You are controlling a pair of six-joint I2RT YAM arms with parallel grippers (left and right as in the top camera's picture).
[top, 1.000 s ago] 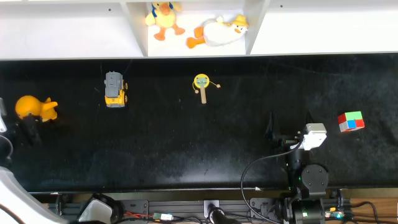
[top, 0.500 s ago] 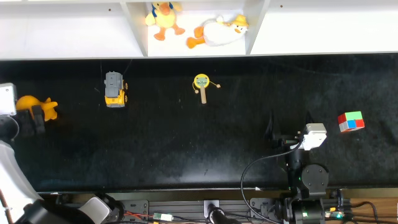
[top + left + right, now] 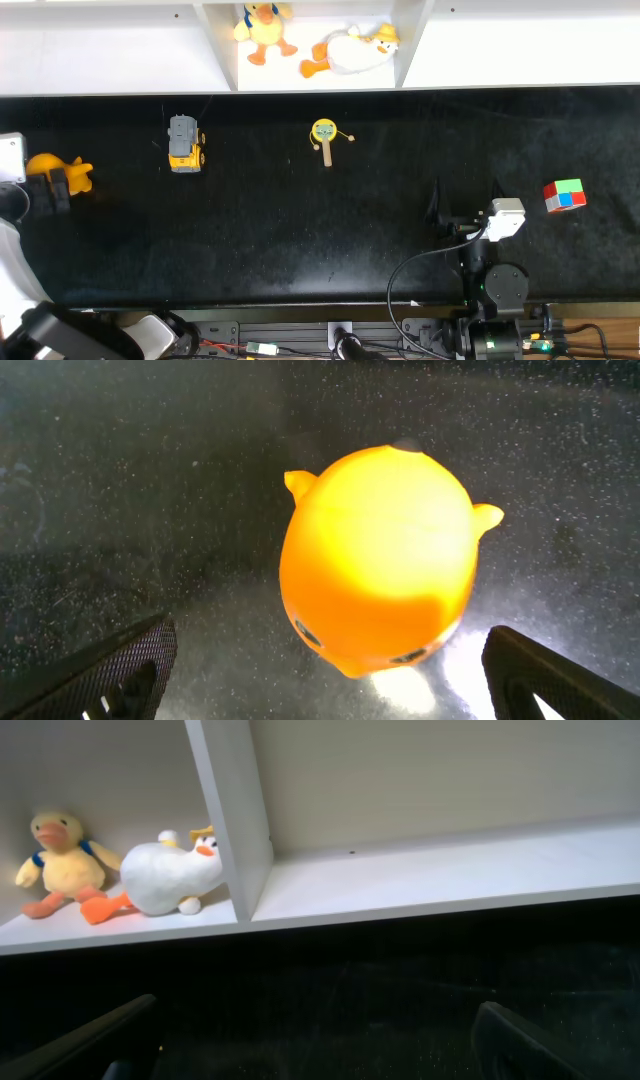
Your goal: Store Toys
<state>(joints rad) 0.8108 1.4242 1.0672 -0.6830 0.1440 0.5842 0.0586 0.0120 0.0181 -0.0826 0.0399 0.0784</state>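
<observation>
An orange round toy animal lies at the table's far left; in the left wrist view this orange toy sits just ahead of and between my open left fingers. My left gripper hangs over it, touching nothing. A yellow and grey toy truck, a small rattle drum and a coloured cube lie on the black table. My right gripper stands open and empty near the front right, facing the shelf; its fingers show at that view's edge.
A white shelf runs along the table's back edge. Its middle bay holds a yellow plush duck and a white plush goose. A divider wall separates this bay from the right one.
My left arm has moved down closer to the orange toy, bringing its open fingers to either side of it. The right arm has kept still.
</observation>
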